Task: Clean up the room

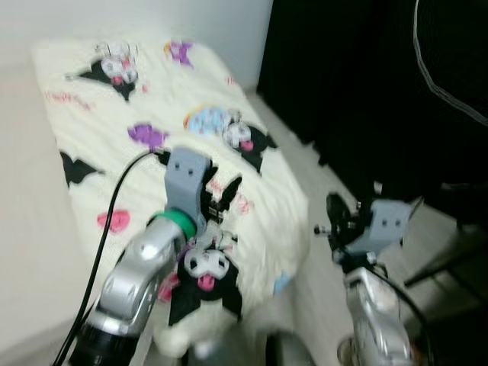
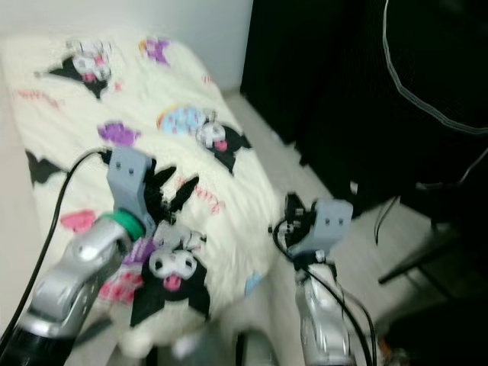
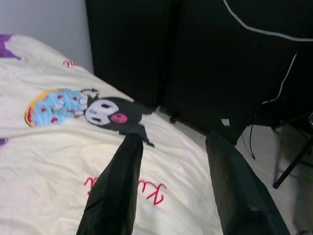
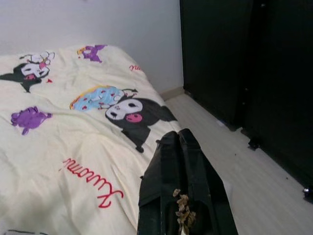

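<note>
We are holding our left hand [image 1: 223, 197] over the near corner of the bed [image 1: 91, 145], its two black fingers [image 3: 115, 191] spread apart above the cream cartoon-print duvet [image 4: 54, 147] that is lying across it. Our right hand [image 4: 182, 196] is hovering off the bed's right edge, above the pale floor [image 4: 230, 161], fingers pressed together with small brown crumbs clinging to them. Dark wardrobe doors [image 3: 146, 49] are standing beyond.
</note>
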You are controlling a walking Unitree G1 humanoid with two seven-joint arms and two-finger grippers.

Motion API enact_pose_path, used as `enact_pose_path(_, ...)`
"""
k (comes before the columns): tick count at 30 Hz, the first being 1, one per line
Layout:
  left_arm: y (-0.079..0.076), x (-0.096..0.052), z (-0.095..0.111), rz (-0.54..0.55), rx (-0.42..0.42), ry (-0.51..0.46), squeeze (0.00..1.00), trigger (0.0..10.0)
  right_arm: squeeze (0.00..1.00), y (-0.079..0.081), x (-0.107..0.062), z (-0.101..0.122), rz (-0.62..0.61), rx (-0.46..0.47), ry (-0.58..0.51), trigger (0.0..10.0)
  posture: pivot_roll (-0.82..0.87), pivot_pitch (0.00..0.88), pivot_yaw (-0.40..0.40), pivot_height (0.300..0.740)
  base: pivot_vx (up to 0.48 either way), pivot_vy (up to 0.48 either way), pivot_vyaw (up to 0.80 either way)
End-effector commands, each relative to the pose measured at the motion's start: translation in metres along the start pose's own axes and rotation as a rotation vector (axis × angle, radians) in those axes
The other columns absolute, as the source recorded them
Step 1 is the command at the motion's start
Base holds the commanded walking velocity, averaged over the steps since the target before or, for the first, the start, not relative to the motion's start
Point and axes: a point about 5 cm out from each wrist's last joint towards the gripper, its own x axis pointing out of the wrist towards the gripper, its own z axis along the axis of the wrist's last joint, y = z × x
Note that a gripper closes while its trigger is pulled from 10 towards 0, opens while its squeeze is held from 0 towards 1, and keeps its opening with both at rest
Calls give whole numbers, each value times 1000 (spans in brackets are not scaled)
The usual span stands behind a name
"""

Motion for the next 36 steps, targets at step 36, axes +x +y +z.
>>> enact_pose_path(36, 30, 15, -41, 276, -5, -24, 0, 10000, 0, 1, 10, -16, -69, -133, -10, 10000, 19, 49, -28, 740, 0, 0, 0)
